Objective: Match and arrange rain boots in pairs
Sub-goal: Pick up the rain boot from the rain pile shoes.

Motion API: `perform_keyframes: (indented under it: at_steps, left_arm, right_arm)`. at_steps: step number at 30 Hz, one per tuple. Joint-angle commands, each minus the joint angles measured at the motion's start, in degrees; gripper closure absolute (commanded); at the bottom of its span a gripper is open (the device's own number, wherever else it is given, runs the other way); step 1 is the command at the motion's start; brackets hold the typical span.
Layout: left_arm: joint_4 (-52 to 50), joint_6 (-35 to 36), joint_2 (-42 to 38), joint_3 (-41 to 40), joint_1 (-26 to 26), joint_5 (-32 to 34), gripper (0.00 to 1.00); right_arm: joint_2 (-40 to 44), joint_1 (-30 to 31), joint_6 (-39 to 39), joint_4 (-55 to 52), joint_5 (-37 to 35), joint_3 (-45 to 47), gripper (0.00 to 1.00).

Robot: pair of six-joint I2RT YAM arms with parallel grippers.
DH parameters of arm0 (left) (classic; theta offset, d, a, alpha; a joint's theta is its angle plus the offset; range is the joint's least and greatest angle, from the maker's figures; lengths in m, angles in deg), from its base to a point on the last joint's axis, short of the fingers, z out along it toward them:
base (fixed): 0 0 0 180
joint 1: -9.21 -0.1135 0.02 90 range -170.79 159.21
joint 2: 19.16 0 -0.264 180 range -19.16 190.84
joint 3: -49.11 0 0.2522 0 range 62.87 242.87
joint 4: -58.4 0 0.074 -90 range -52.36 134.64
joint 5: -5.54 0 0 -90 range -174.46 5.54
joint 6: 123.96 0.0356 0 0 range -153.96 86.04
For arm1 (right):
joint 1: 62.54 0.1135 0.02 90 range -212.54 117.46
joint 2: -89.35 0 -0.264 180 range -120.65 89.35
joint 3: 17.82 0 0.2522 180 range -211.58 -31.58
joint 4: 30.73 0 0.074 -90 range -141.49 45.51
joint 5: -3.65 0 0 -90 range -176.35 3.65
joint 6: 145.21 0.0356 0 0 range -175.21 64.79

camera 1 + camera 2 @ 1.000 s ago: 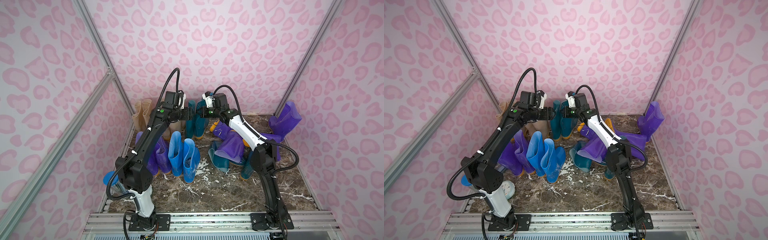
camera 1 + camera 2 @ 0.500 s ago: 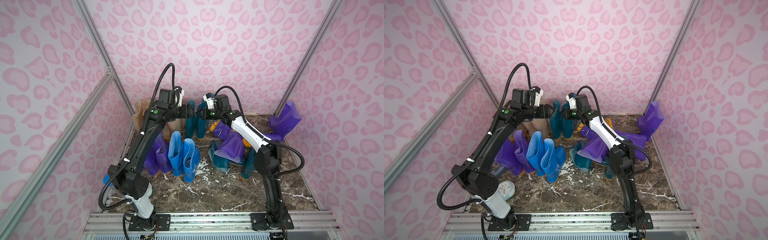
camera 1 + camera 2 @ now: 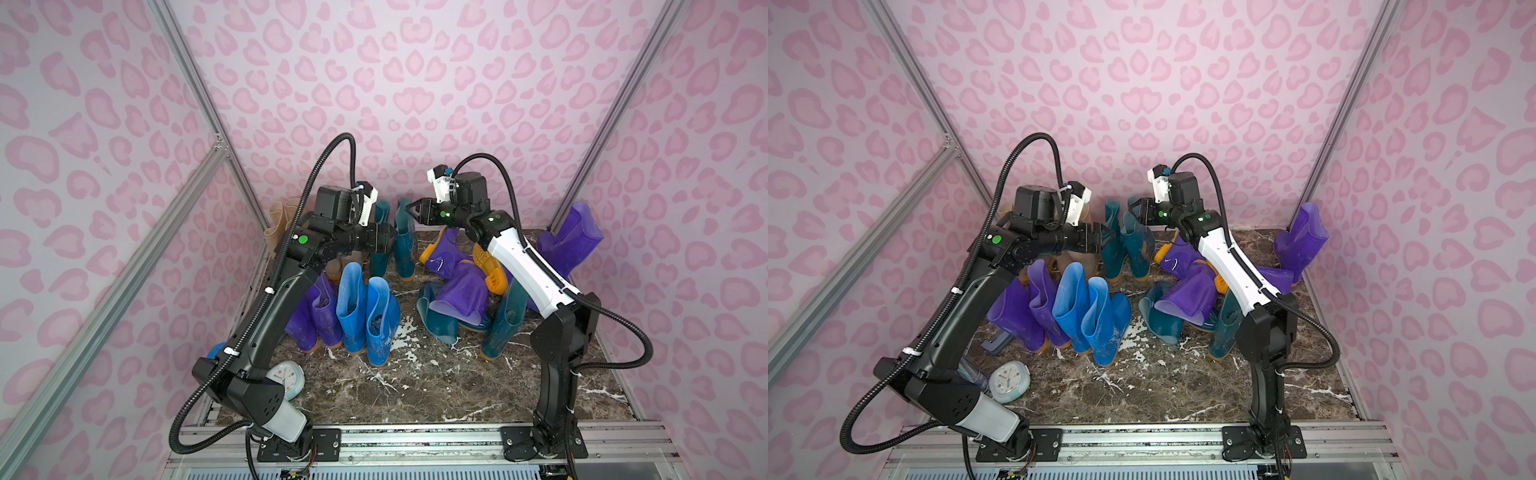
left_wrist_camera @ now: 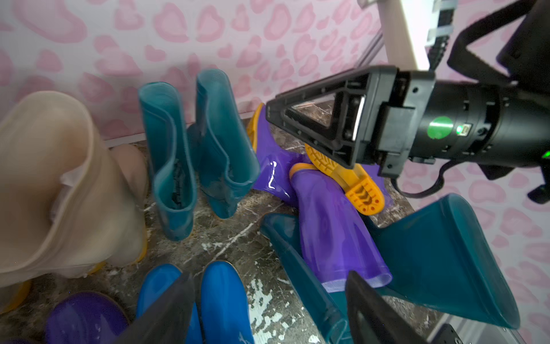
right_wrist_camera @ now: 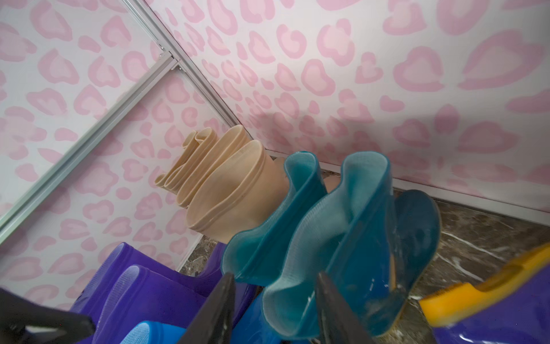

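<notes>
Well, both arms stretch toward the back of the marble worktop (image 3: 415,386), where a teal pair (image 4: 175,166) of rain boots stands upright, side by side, close to the pink wall. The right claw (image 5: 276,275) hangs just over the cuff of one of them. Its jaws are partly parted and grip nothing, and from its wrist camera the soft rim shows between the two fingers. The left claw (image 4: 269,278) sits just beside the pair on the opposite side, spread wide and empty.

The beige boots (image 5: 226,190) are squeezed into the back left corner, their tops standing open. Nearer the front on that side, a purple pair (image 3: 324,320) and a bright blue pair (image 3: 351,307) stand in a row, touching.

The right half is a jumble. A purple boot (image 3: 457,291) lies across a toppled teal boot (image 3: 434,320), with an orange sole (image 3: 490,268) turned up behind them. A standing teal boot (image 3: 503,328) is by the right arm, and a leaning purple boot (image 3: 575,237) rests in the far right corner. A small white clock (image 3: 284,374) lies near the left arm's base.
</notes>
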Motion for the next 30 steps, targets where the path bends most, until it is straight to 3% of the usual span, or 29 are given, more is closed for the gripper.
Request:
perform_keyframes:
  at_steps: [1,7,11,13,17,22,26,30]
  left_arm:
    - [-2.6,1.6,-0.4,-0.9,4.6,1.0,0.20]
    - [-0.7,0.0,-4.8,-9.2,14.4,4.1,0.19]
    - [-2.8,0.6,-4.5,-9.7,18.5,7.5,0.19]
    - [-1.5,0.6,-3.9,-10.4,19.7,6.7,0.19]
    - [0.2,1.6,-0.4,-9.1,21.4,6.2,0.18]
    - [1.1,2.6,4.5,-5.1,23.3,3.1,0.18]
    - [2.2,3.1,6.6,-3.5,23.8,4.0,0.18]
    - [2.8,4.6,6.5,-3.6,23.8,7.1,0.17]
  right_arm:
    - [4.9,-2.1,-1.5,-0.3,-5.8,5.5,0.54]
    - [19.7,-8.8,-1.6,1.9,-12.0,22.1,0.53]
    - [28.1,-11.5,-2.8,0.2,-17.3,29.8,0.51]
    - [32.3,-12.1,-3.1,-1.3,-24.1,33.2,0.45]
    - [39.0,-15.5,-1.2,-0.1,-29.2,41.1,0.29]
    - [44.3,-25.7,1.4,0.9,-20.9,47.7,0.24]
    - [45.5,-29.9,3.9,1.8,-22.9,50.8,0.23]
    - [46.7,-40.0,11.1,7.3,-13.3,57.2,0.24]
